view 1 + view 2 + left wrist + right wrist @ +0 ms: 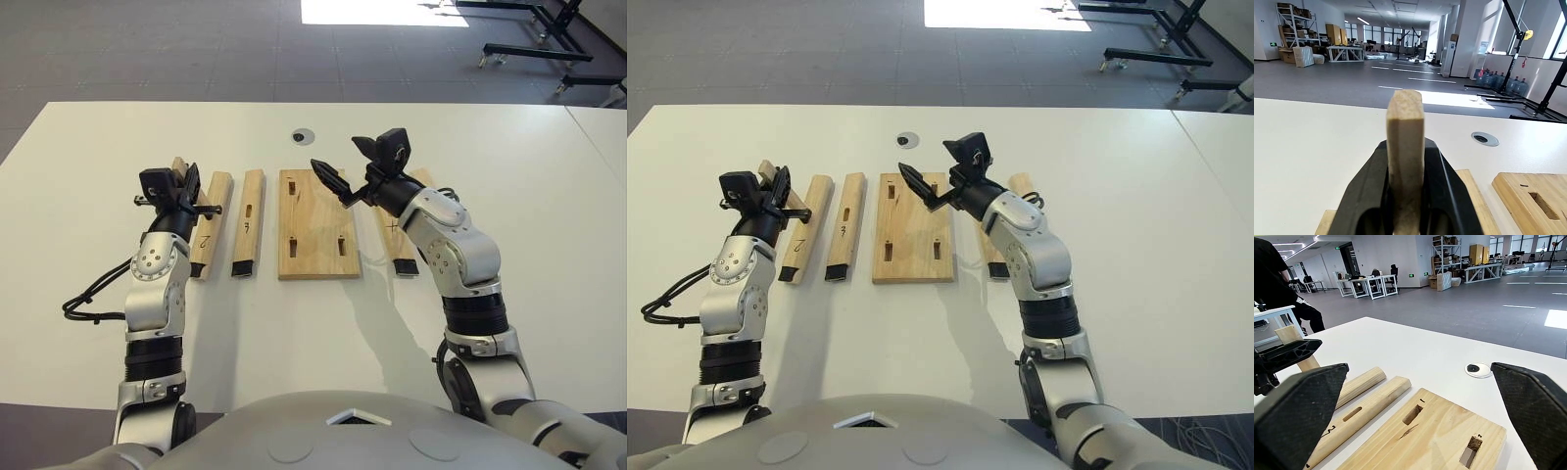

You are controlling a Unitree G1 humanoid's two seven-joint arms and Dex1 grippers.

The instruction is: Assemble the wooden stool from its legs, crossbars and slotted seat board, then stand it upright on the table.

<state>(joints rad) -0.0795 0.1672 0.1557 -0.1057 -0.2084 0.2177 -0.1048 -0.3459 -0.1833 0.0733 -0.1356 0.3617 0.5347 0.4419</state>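
The slotted seat board lies flat mid-table. Left of it lie two slotted legs side by side. Further left, my left gripper is shut on a wooden bar, whose end pokes out between the black fingers. My right gripper hangs open well above the board's far right corner, its fingers spread wide with nothing between them. More wooden pieces lie right of the board, partly hidden under the right arm.
A round cable grommet sits in the table beyond the board. A black cable loops beside the left arm. A second table adjoins at the right. White table surface stretches on both sides and in front.
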